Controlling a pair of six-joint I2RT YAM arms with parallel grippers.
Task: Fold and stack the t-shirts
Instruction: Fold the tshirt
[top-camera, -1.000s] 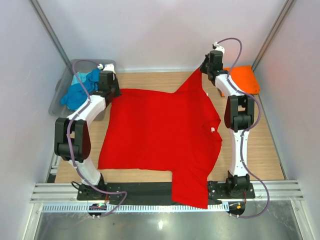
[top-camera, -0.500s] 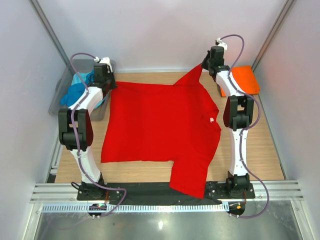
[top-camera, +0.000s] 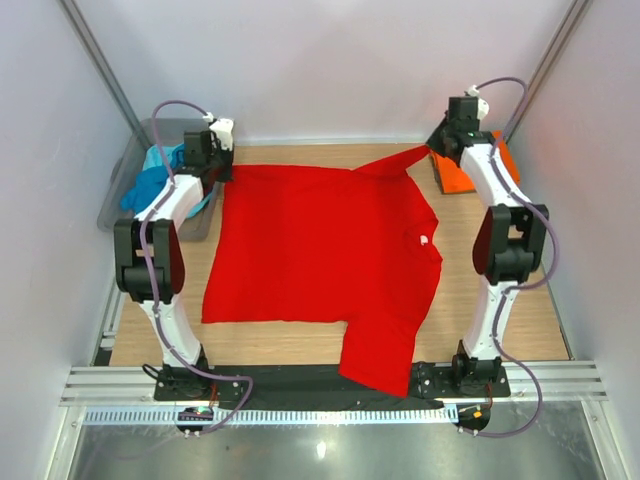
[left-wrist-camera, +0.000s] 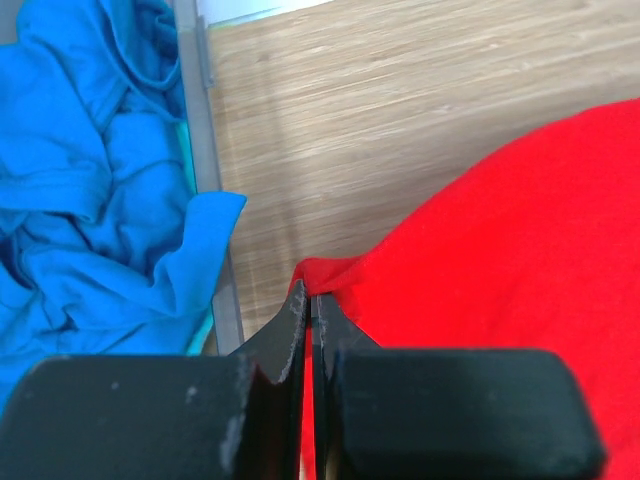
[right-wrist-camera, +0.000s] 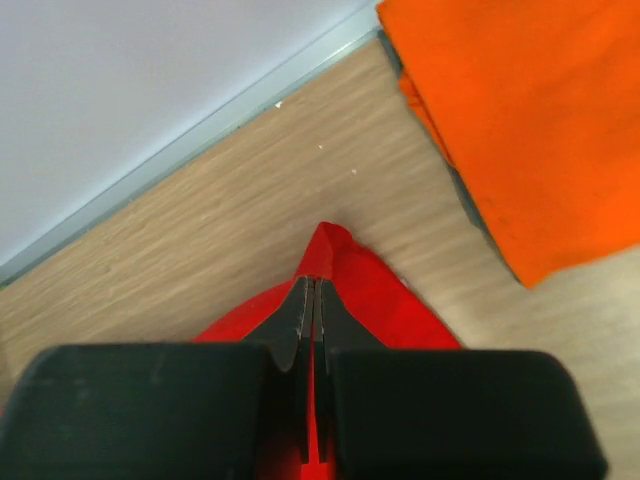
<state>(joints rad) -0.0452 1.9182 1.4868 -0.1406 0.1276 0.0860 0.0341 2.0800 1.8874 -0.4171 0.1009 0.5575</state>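
At the far left corner, a grey translucent plastic tub (top-camera: 118, 205) holds a crumpled blue cloth t-shirt (top-camera: 148, 188) with a bit of pale turquoise cloth (top-camera: 160, 158) beside it. In the left wrist view, a blue fold hangs over the tub's rim (left-wrist-camera: 197, 100).

Just right of the tub, the left gripper (top-camera: 224, 170) has its black fingers (left-wrist-camera: 285, 335) pressed together on the far-left corner of the bright red short-sleeved t-shirt (top-camera: 320, 255). This corner is held well above the light wooden table (top-camera: 500, 290).

The red t-shirt lies spread flat across the middle of the table. Its near-right part hangs over the table's front edge onto the black base rail (top-camera: 280, 380) between the arms.

At the far right, the right gripper (top-camera: 434, 150) has its jaws closed on the tip of the red shirt's far sleeve (right-wrist-camera: 330, 250). The cloth rises to a small peak there.

Just right of that gripper, a folded orange cloth t-shirt (right-wrist-camera: 520, 120) lies flat on the table's far right corner. The right arm partly covers it in the overhead view.
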